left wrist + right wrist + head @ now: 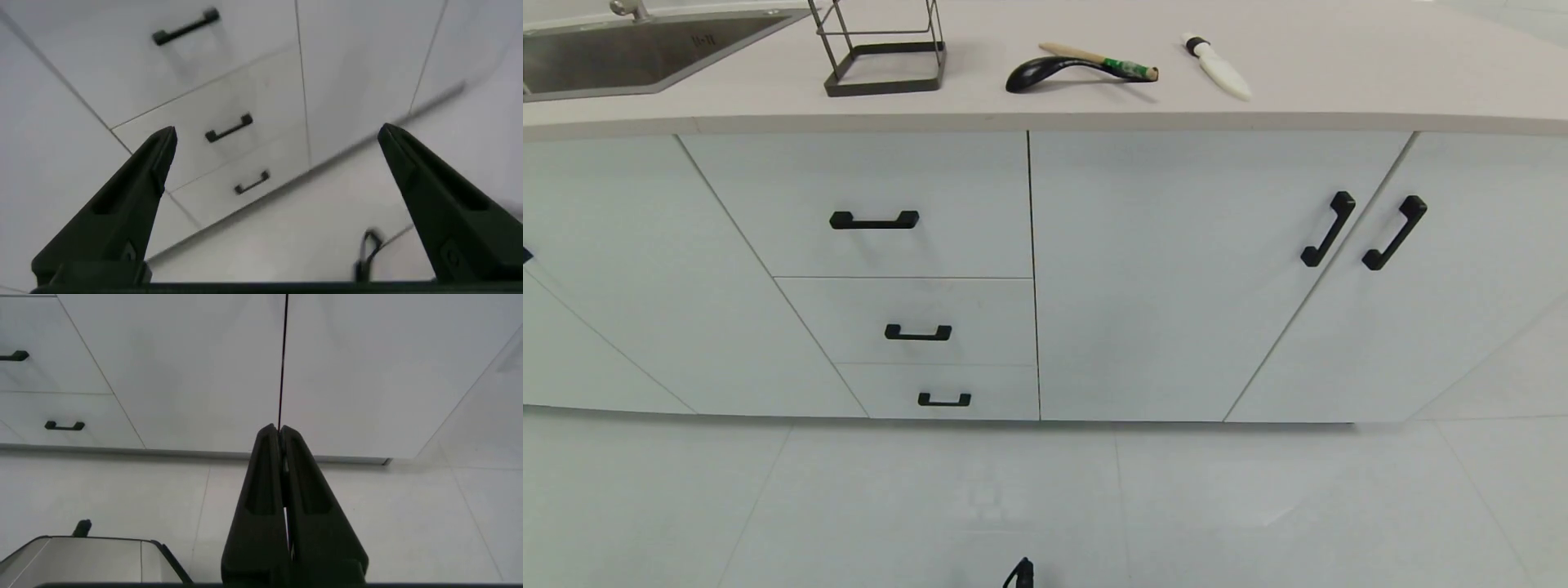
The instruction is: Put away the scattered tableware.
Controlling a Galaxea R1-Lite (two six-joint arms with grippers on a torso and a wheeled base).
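On the pale countertop point(1339, 90) lie a black spoon point(1045, 73), a wooden-handled utensil with a green band point(1098, 59) resting across it, and a white knife with a black collar point(1217, 67). A black wire rack point(882, 53) stands to their left. My left gripper point(278, 143) is open, held low and facing the stack of drawers point(229, 131), nothing between its fingers. My right gripper point(280, 433) is shut with nothing in it, low in front of the cabinet doors point(286, 367) and above the floor.
A steel sink point(621, 53) is set in the counter at the far left. Three drawers with black handles point(874, 220) sit below the rack. Two cabinet doors with black handles point(1364, 230) are at the right. Grey tiled floor point(1045, 498) lies before the cabinets.
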